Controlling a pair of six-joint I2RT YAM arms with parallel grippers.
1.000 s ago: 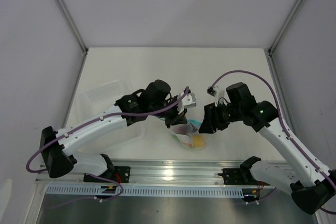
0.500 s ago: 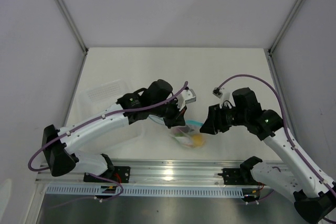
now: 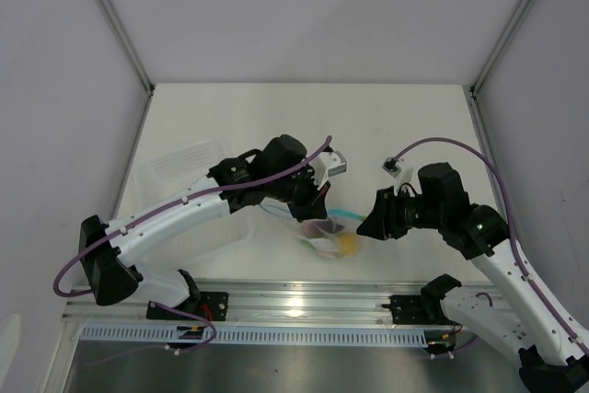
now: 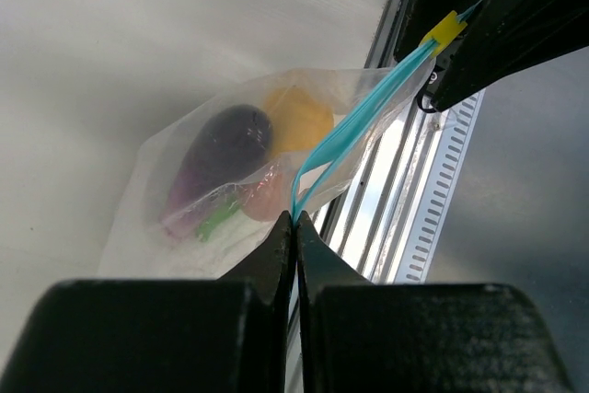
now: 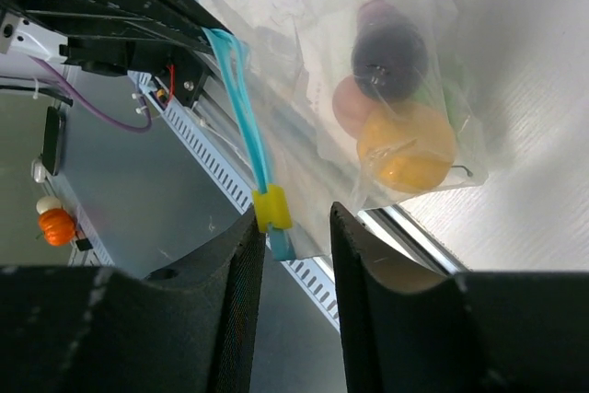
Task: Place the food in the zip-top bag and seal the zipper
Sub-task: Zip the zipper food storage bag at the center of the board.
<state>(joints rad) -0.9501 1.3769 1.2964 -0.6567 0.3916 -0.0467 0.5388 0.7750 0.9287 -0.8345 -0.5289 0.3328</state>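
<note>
The clear zip-top bag [image 3: 317,238] hangs over the table between my grippers. It holds the food: a purple piece [image 4: 221,149], a yellow piece [image 4: 299,121], a pink piece [image 4: 262,200] and a green piece [image 4: 216,218]. My left gripper [image 4: 294,218] is shut partway along the teal zipper [image 4: 359,117]. My right gripper [image 5: 290,218] is open around one end, with the yellow slider [image 5: 272,209] against its left finger. The top view shows the left gripper [image 3: 313,204] and the right gripper [image 3: 368,225] either side of the bag.
An aluminium rail [image 3: 304,301] runs along the near table edge. A flat clear plastic piece [image 3: 189,161] lies at the left. A small orange toy [image 5: 55,223] sits off the table beyond the rail.
My right arm has shifted right and nearer. My left gripper has stayed in place on the zipper. The bag hangs at about the same height.
</note>
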